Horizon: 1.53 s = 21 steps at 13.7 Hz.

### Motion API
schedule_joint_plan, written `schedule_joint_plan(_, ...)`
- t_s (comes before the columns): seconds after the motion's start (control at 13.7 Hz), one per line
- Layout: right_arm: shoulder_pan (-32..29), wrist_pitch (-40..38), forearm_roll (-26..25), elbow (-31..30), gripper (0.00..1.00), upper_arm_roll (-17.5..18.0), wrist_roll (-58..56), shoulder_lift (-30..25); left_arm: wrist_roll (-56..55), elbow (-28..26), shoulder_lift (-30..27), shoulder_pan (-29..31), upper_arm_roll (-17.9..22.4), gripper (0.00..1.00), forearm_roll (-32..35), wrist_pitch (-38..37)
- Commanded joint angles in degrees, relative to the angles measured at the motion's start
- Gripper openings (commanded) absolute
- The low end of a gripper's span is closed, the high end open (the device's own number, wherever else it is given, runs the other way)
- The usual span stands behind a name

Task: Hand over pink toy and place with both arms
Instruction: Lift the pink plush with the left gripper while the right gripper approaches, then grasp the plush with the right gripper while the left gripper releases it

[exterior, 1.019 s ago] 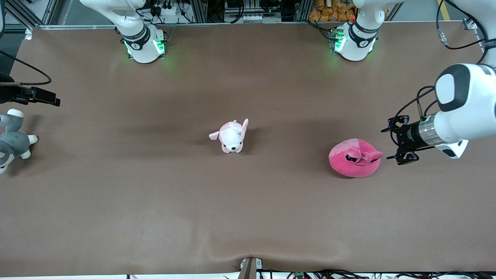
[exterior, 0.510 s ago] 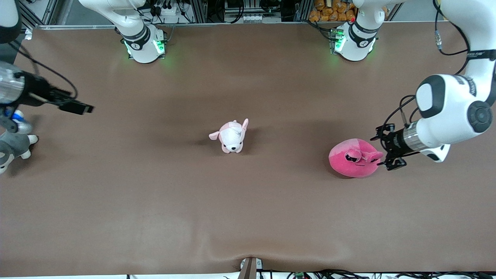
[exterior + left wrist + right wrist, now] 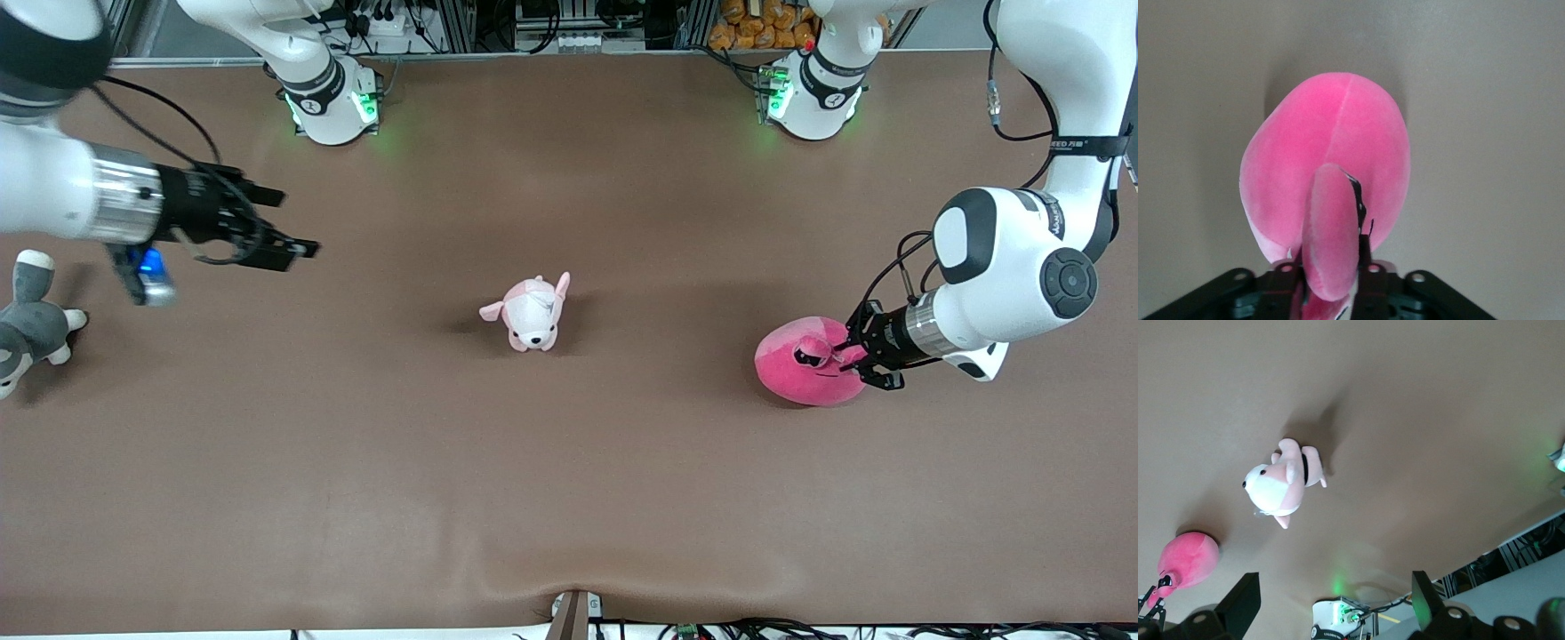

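Toward the left arm's end of the table (image 3: 569, 498), the pink toy (image 3: 805, 369) sat on the brown cloth, and it was the nearest of the plush things to the front camera. The left gripper (image 3: 855, 357) had reached it from above; the left wrist view showed the fingers (image 3: 1363, 263) set either side of the protruding snout (image 3: 1330, 233), with the jaws drawn in narrowly about it. That looked like a pinch on the one part small enough to fit between the fingers, since the round body was too broad to span. The toy rested on the table, not yet lifted.

A little farther from the camera, near the middle of the table, stood the pale pink-and-white puppy (image 3: 532, 313), well apart from both grippers. At the right arm's end lay the grey-and-white plush animal (image 3: 31, 324), at the table's edge.

Farther still, the right gripper (image 3: 284, 249) hung in the air over bare cloth between that grey animal and the puppy, its fingers (image 3: 1241, 603) spread wide and holding nothing. It pointed toward the middle of the table, probably so as to reach the puppy.
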Motion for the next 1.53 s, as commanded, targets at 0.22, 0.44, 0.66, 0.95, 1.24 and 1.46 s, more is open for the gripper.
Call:
schedule_joint_plan(0.22, 10.14, 6.49, 0.96, 1.43, 1.0, -0.49, 19.94, 2.92, -0.73, 0.44, -1.3, -0.11, -1.33, 0.0, -0.06, -0.53)
schedule_joint_plan(0.44, 14.37, 17.63, 1.31, 1.35, 1.0, -0.49, 32.42, 4.59, -2.48, 3.23, -4.11, 0.15, -2.83, 0.0, -0.85, -6.74)
schedule_joint_plan(0.66, 17.98, 23.71, 1.31, 1.52, 1.0, -0.49, 41.38, 6.09, -3.46, 5.01, -8.23, 0.15, -6.95, 0.0, -0.94, -11.61)
schedule_joint_plan(0.95, 21.31, 32.94, 1.49, 1.61, 1.0, -0.4, 52.64, 8.54, -13.1, 8.42, -8.25, -0.37, -13.28, 0.0, -3.92, -11.7)
schedule_joint_plan(1.24, 26.24, 35.15, 1.13, 1.52, 1.0, -0.49, 55.48, 10.3, -24.09, 13.52, -6.06, -6.15, -15.93, 0.0, -3.84, -11.61)
schedule_joint_plan(1.46, 28.0, 37.35, 1.31, 1.52, 1.0, -0.49, 58.65, 11.36, -30.95, 18.0, -4.04, -11.0, -15.93, 0.0, -3.84, -11.61)
